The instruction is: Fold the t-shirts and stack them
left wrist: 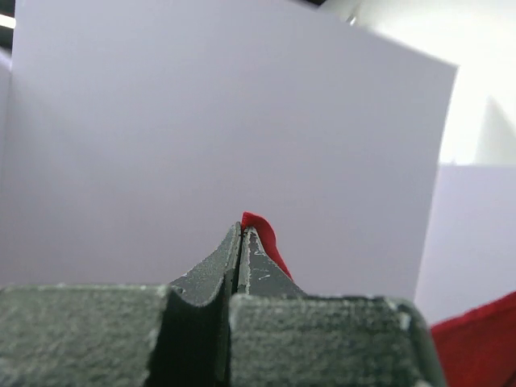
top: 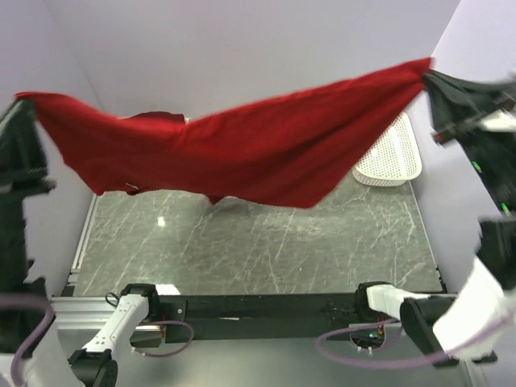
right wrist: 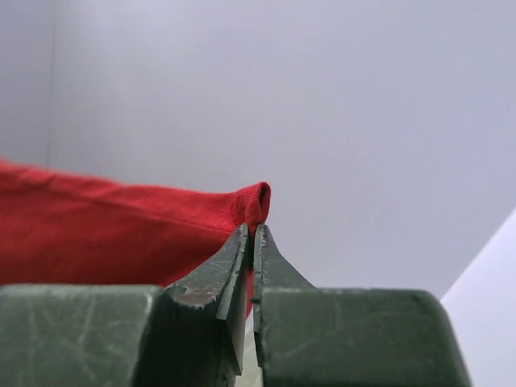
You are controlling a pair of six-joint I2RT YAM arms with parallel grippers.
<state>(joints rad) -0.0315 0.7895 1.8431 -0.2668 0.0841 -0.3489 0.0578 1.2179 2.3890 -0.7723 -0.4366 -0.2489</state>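
The bright red t-shirt [top: 242, 145] hangs stretched in the air above the dark marble table, held at both ends. My left gripper [top: 28, 103] is shut on its left corner at the far left; the red cloth [left wrist: 262, 234] pokes out past the closed fingertips in the left wrist view. My right gripper [top: 427, 76] is shut on the right corner at the upper right; the red hem [right wrist: 254, 203] bunches above the closed fingertips in the right wrist view. A small white label [top: 131, 189] shows near the lower left of the shirt. The top of the maroon shirt shows behind it at the back left, with a bit of white beside it; the pink shirt is out of view.
A white perforated plastic basket [top: 391, 157] stands at the back right of the table [top: 258, 242], partly behind the shirt. Pale walls enclose the left, back and right sides. The arm bases sit on the black rail [top: 266, 306] at the near edge.
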